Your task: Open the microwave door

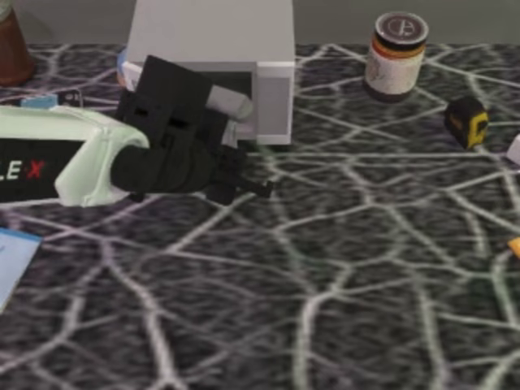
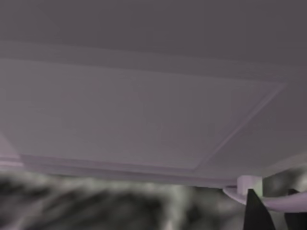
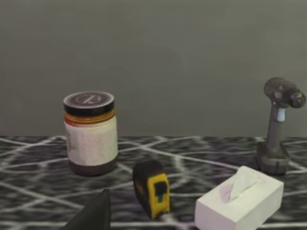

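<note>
Light-grey box: the microwave [image 1: 213, 32] sits at the back of the counter [image 1: 341, 268], left of centre, just ahead of the left jaws.
Door: the microwave door [image 2: 129, 115] fills the left wrist view, right in front of the jaws; looks partly swung out, angle hard to judge.
Left jaws: left gripper [image 1: 230, 110] is at the front opening, wrist body hiding the door in the top view. Spread or pinching: cannot tell.
Handle: pale strip [image 2: 249, 184] beside a dark fingertip [image 2: 254, 211]; contact unclear.
Right arm: parked, out of the top view; its own jaws cannot be judged.
Clutter: jar [image 1: 396, 55] and tape measure [image 1: 466, 122] well off to the right of the jaws, no interference.
Step advice: follow the hinge arc, don't pull straight; keep the pull low so the oven doesn't slide.
Risk: losing the handle edge mid-swing.
</note>
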Available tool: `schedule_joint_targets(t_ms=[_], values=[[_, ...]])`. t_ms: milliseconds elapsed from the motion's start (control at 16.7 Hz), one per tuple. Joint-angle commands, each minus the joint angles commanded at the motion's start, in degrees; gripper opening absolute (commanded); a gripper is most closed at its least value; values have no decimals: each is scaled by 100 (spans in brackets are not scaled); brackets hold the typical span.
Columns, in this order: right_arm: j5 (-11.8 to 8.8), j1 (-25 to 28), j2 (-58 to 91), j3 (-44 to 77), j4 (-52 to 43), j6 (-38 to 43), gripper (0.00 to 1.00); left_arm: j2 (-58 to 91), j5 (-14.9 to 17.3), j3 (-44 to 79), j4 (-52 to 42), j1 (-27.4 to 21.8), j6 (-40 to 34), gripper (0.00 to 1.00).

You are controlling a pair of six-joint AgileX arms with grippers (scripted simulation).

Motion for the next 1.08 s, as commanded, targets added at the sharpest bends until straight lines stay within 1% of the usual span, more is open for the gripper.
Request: schedule_joint_targets(t_ms=[660, 780, 1080], values=[[0, 0, 0, 0, 0, 0, 100, 0, 0, 0, 0, 0, 0, 0], [0, 0, 0, 0, 0, 0, 100, 5, 59, 0, -7, -37, -18, 0], [0, 0, 0, 0, 0, 0, 100, -117, 222, -142, 24, 102, 254, 0]])
